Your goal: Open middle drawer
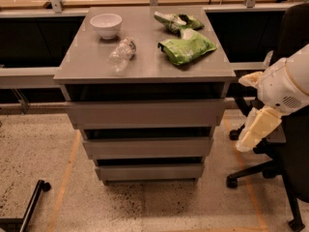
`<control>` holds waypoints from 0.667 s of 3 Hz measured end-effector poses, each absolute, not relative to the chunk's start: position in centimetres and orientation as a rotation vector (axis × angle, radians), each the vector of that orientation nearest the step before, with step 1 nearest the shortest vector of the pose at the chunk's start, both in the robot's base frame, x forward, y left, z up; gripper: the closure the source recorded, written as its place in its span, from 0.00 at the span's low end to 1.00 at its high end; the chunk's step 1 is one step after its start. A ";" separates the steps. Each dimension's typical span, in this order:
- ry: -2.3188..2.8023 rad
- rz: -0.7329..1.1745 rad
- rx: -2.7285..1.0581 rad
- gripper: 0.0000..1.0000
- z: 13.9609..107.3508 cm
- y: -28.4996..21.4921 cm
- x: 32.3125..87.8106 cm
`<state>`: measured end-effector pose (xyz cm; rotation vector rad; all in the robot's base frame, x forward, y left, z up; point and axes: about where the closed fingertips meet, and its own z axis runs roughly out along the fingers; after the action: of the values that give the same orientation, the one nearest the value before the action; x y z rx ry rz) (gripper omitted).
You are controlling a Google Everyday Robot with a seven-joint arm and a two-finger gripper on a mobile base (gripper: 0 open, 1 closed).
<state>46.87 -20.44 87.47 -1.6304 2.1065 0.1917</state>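
A grey drawer unit stands in the middle of the view with three stacked drawers. The middle drawer (147,148) has a plain flat grey front of medium height and sits closed between the taller top drawer (145,113) and the shorter bottom drawer (149,171). My gripper (247,143) hangs pointing down at the end of the white arm (285,86), to the right of the unit, higher than the middle drawer and apart from it.
On the unit's top (87,62) lie a white bowl (106,24), a crushed clear plastic bottle (120,54) and two green snack bags (186,48). A black office chair (285,168) stands at the right behind my arm. A black bar (26,207) lies on the floor at lower left.
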 end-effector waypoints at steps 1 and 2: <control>2.051 0.237 -1.711 0.00 83.5 -20.1 47.3; 1.992 0.268 -1.805 0.00 79.9 -19.7 48.3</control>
<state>48.26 -19.67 79.85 -1.8048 1.9919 0.2682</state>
